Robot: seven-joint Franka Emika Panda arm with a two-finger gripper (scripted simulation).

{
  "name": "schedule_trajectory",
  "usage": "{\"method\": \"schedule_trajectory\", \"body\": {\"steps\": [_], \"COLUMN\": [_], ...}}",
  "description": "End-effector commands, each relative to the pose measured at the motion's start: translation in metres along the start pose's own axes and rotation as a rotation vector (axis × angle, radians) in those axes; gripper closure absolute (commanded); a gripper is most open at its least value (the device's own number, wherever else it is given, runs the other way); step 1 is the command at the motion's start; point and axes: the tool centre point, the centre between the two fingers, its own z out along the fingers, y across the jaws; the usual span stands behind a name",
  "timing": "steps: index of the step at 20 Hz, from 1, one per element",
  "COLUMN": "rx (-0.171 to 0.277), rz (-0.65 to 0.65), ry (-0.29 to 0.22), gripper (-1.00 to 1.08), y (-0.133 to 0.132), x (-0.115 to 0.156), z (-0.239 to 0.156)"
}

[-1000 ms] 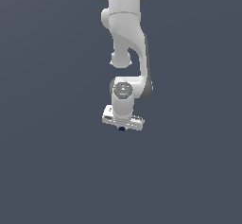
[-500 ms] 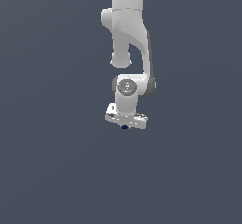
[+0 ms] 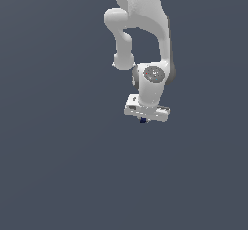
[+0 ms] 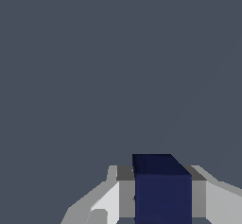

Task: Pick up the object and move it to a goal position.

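The object [image 4: 163, 190] is a dark navy-blue block held between my gripper's two fingers in the wrist view, a grey pad [image 4: 125, 192] pressed against each side. In the exterior view only a small dark blue bit of it [image 3: 143, 121] shows under the white gripper [image 3: 145, 119], which hangs from the white arm in the upper middle of the picture. The gripper is shut on the object and holds it up in the air.
Everything around the arm is plain dark grey-blue, with no other object, edge or marker showing in either view.
The arm and gripper have moved a little toward the exterior view's right and slightly upward, still carrying the object.
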Motion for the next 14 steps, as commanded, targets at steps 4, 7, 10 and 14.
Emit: {"method": "schedule_trajectory", "body": {"steps": [4, 7, 10, 14], "rx": [0.000, -0.001, -0.001, -0.001], "rz": [0.000, 0.000, 0.000, 0.000], "ry": [0.000, 0.001, 0.001, 0.001], "gripper": [1.08, 1.08, 1.08, 1.08], "y": [-0.042, -0.057, -0.067, -0.072], "x": [-0.028, -0.038, -0.043, -0.046], "z": [-0.026, -0.035, -0.041, -0.044]}}
